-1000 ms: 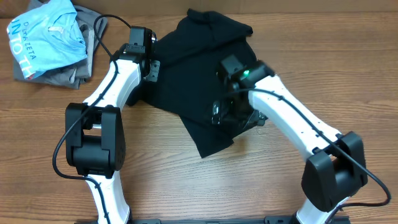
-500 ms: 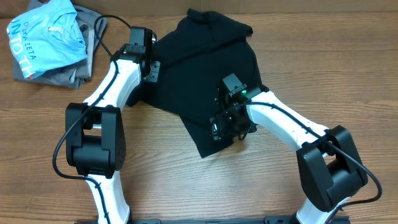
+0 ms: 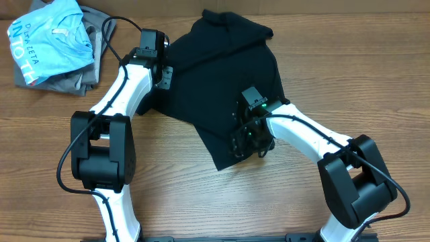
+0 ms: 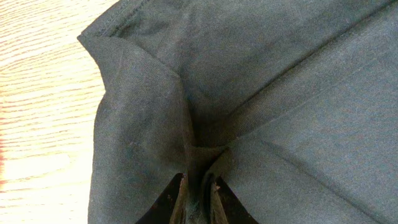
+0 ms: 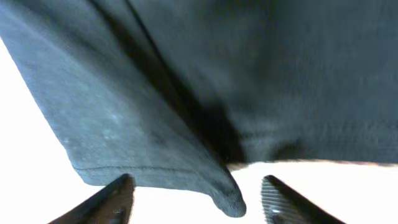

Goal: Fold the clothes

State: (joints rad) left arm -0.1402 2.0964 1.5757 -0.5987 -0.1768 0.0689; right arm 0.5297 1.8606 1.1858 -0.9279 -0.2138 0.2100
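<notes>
A black shirt lies spread on the wooden table, partly folded, with a narrow end toward the front. My left gripper is at its left edge and is shut on a pinched fold of the black cloth. My right gripper hovers at the shirt's front right edge with its fingers apart and a corner of the black cloth between them. In the right wrist view the hemmed corner of the shirt reaches down between the open fingers.
A light blue printed shirt lies on a grey garment at the table's back left. Bare wood shows in front of the black shirt.
My right gripper has moved toward the front edge of the black shirt, nearer its lower corner. The left arm has not moved.
</notes>
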